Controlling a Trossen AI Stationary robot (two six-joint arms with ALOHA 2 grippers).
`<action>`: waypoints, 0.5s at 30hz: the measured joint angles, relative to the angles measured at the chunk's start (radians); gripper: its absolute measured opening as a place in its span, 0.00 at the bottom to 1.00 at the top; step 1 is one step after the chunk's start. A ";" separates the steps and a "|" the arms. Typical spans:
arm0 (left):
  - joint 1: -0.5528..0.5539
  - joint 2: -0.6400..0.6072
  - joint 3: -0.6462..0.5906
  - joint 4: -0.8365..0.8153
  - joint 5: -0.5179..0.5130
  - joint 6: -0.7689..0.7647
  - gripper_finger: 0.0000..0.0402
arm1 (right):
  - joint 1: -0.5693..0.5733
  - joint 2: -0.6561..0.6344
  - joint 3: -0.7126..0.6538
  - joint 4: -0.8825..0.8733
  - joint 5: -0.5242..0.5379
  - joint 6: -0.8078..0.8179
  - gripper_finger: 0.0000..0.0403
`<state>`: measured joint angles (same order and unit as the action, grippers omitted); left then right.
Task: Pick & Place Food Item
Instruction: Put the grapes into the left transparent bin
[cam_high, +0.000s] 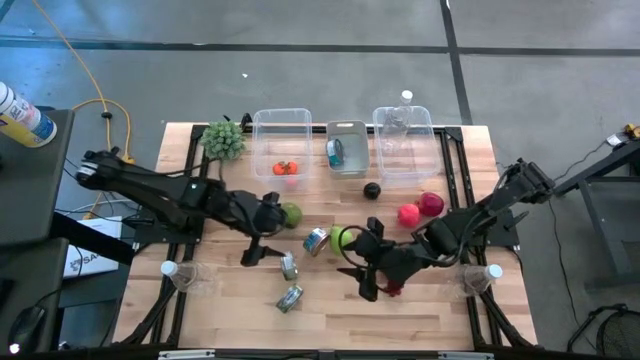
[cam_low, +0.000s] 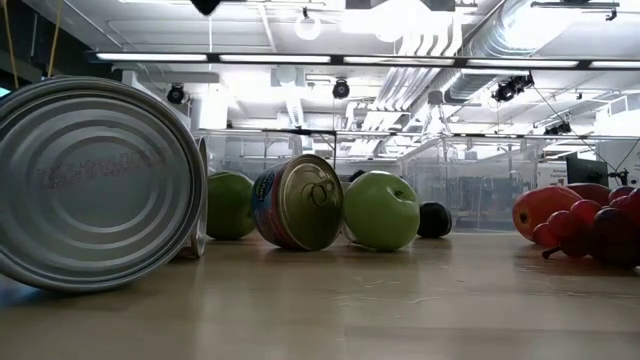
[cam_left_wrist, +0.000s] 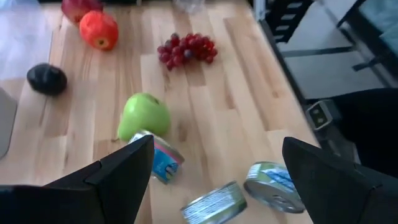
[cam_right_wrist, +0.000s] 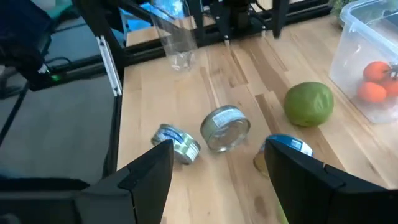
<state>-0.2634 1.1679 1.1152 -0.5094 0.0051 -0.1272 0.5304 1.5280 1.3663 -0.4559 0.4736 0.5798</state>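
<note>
Two green apples lie mid-table, one (cam_high: 291, 213) beside my left gripper (cam_high: 262, 252), the other (cam_high: 342, 237) next to a blue-labelled can (cam_high: 316, 241) lying on its side. Two silver cans (cam_high: 289, 266) (cam_high: 290, 298) lie nearer the front edge. Red grapes (cam_left_wrist: 186, 50), a red apple (cam_high: 408, 214), a darker apple (cam_high: 431, 204) and a black plum (cam_high: 372, 191) sit on the right. My right gripper (cam_high: 358, 262) hovers above the table between the apple and the grapes. Both grippers (cam_left_wrist: 217, 149) (cam_right_wrist: 217, 155) are open with nothing between their fingers.
Along the far edge stand a clear bin (cam_high: 281, 125) with tomatoes (cam_high: 286, 168), a grey bin (cam_high: 346, 130) holding a can, and a clear bin (cam_high: 405, 120) with a bottle. A leafy green bunch (cam_high: 224, 140) lies at the far left. Upright clear bottles (cam_high: 185, 273) (cam_high: 480, 280) stand near the front corners.
</note>
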 joint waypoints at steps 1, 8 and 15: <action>-0.005 -0.013 0.000 -0.003 0.003 0.000 0.86 | 0.000 0.000 0.000 -0.007 0.000 0.000 0.60; -0.051 -0.089 0.001 -0.052 0.003 -0.001 0.86 | 0.006 0.000 0.000 -0.145 -0.026 0.086 0.60; -0.103 -0.109 0.001 -0.097 0.000 -0.004 0.86 | 0.006 0.000 -0.073 -0.394 -0.112 0.522 0.60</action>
<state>-0.3662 1.0592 1.1160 -0.6062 0.0048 -0.1310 0.5369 1.5284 1.2936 -0.8496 0.3614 1.1016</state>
